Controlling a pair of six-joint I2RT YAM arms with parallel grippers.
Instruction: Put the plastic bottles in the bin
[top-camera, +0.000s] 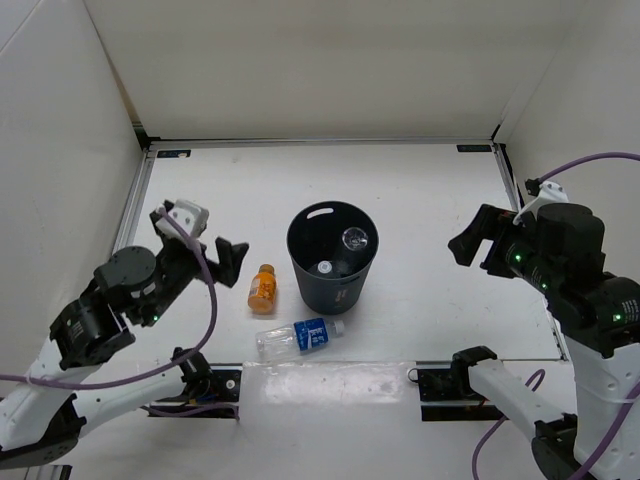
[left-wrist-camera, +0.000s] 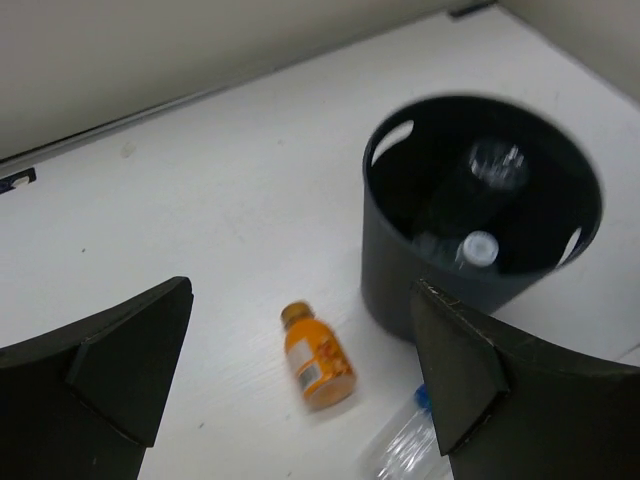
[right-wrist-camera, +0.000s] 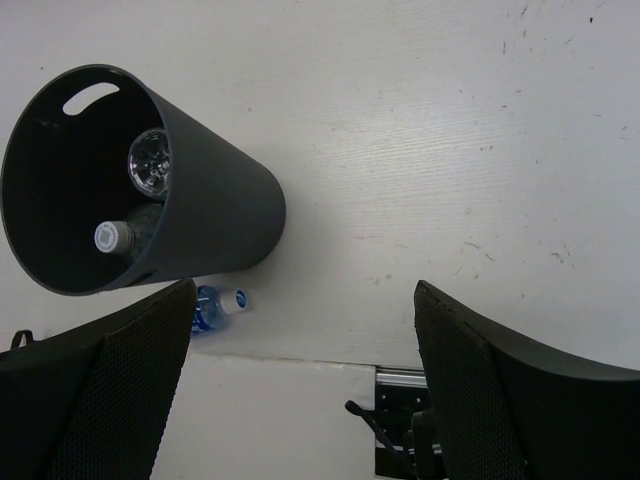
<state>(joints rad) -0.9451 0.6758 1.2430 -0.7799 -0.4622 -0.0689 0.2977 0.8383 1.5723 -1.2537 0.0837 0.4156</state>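
Work looks half done: two bottles (top-camera: 340, 252) sit in the bin (top-camera: 334, 292), the orange bottle (top-camera: 263, 288) and blue-label bottle (top-camera: 300, 337) lie beside it on the worktop (top-camera: 420, 195), and the wide, empty left pincer (top-camera: 198, 236) should drop onto orange next.

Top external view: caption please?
Bin holds two bottles; orange bottle and blue-label bottle lie outside; left gripper, right gripper open.

both arms are raised, left gripper (top-camera: 200, 238) and right gripper (top-camera: 473, 234) with jaws wide apart, empty.

Orange bottle (left-wrist-camera: 318, 368) near the dark bin (left-wrist-camera: 385, 282)
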